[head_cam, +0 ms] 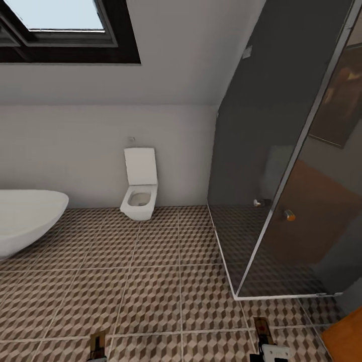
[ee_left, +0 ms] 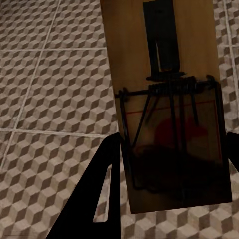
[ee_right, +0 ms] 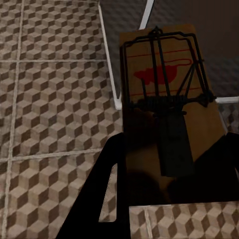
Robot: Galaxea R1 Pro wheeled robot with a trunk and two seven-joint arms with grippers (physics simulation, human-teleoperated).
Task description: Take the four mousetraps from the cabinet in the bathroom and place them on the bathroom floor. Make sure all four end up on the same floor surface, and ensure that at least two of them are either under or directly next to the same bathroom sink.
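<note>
Tiled bathroom floor (head_cam: 151, 281), toilet (head_cam: 139, 188) ahead. Your left claw (ee_left: 167, 164) clamps one mousetrap (ee_left: 169, 104), right claw (ee_right: 172, 169) clamps another mousetrap (ee_right: 164, 94); none placed that you can see, sink not found.

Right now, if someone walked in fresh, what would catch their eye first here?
Probably the white wall-hung toilet against the far wall, lid up, with the dark glass shower enclosure looming to its right over the cube-patterned bathroom floor. Close up, each end effector holds a mousetrap: the left mousetrap and the right mousetrap, both showing a red mark under dark wire.
</note>
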